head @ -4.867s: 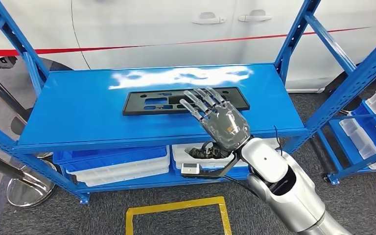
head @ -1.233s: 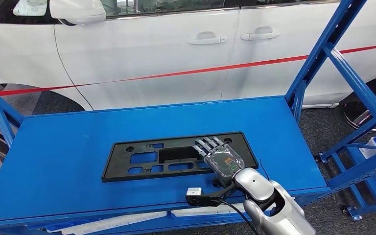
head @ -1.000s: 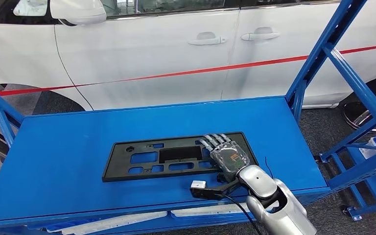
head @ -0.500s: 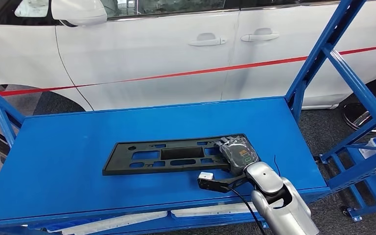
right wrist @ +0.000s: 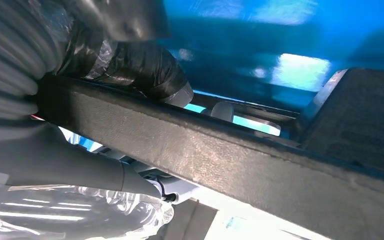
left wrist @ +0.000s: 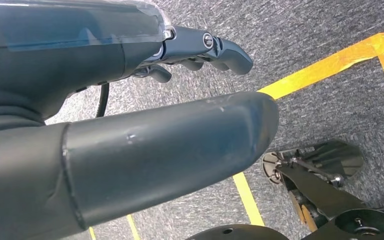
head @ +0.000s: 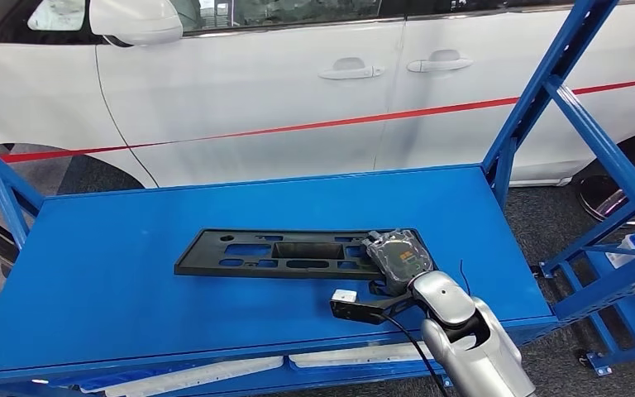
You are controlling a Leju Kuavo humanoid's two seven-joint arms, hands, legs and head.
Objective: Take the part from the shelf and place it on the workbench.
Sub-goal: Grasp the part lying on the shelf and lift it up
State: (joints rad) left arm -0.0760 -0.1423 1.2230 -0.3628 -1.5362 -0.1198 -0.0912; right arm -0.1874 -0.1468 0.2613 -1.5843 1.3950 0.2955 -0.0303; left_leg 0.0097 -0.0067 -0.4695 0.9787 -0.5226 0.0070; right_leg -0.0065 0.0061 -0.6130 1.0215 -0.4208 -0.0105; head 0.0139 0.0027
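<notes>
The right hand (head: 398, 259) curls over the right end of the black plastic part (head: 285, 253) on the blue shelf (head: 116, 273), gripping its edge. Since half a second ago, the part's near edge has tilted up. The left hand (left wrist: 130, 100) hangs with nothing in it, fingers loosely curled.

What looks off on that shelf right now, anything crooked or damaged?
The black part sits tilted: its near edge is raised off the blue shelf where the right hand grips its end. No damage or spill shows.
</notes>
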